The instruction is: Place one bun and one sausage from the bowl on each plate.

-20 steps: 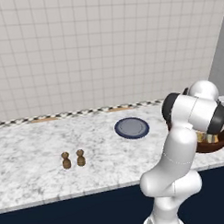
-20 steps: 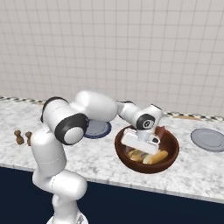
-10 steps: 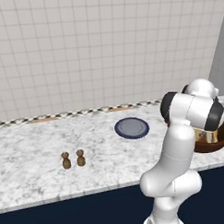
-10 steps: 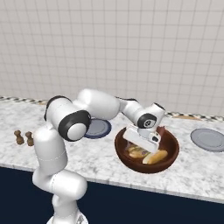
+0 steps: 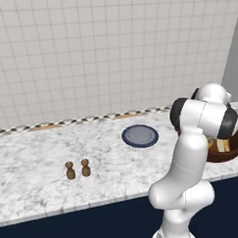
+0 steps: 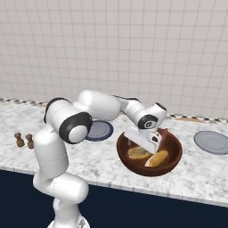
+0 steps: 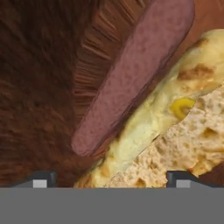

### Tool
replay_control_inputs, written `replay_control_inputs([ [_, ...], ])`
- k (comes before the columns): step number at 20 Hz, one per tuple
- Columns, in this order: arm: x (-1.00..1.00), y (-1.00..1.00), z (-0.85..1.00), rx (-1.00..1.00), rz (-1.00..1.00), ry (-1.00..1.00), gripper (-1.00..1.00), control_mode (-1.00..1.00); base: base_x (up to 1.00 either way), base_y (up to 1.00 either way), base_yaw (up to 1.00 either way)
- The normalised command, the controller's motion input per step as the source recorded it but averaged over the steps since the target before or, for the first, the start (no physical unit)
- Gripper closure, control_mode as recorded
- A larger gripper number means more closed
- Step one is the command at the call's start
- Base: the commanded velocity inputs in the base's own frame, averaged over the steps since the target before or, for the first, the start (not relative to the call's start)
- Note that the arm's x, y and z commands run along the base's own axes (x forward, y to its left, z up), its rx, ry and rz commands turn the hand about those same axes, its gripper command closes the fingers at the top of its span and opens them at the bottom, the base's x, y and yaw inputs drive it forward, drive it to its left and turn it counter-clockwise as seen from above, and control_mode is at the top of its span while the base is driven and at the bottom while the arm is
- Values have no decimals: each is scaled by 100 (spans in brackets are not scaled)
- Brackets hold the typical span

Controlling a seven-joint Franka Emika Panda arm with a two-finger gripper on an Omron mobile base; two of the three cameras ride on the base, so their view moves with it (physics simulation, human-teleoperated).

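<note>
Right base view is showing the white arm reaching down into the large, deep, reddish-brown wooden bowl (image 6: pixel 169 162) at the near edge of the marble counter (image 6: pixel 209 176), with its two-finger gripper (image 6: pixel 150 141) dipping inside the rim. The claw is standing wide, its tips well apart, and it is gripping nothing. Through the hand view, a long reddish-brown sausage (image 7: pixel 131 74) is lying against the bowl's wooden wall, with a pale, toasted bun (image 7: pixel 175 127) just beside it, the tips straddling the bun's near end. In the bowl, two yellowish buns are showing. The dark navy-rimmed round plate (image 6: pixel 99 130) left of the bowl and the paler grey round plate (image 6: pixel 213 141) on the right are both sitting bare, so I judge nothing is delivered yet: all four placements are remaining, and the first pick is only being lined up.
</note>
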Motion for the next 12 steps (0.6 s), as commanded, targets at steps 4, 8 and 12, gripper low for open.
replay_control_inputs([
  [4,0,9,-8,0,-11,-1,-100,-100,0,0,0],
  [8,7,7,-63,0,-11,0,-100,-100,0,0,0],
  [12,0,5,-80,-1,-12,-5,-100,-100,0,0,0],
])
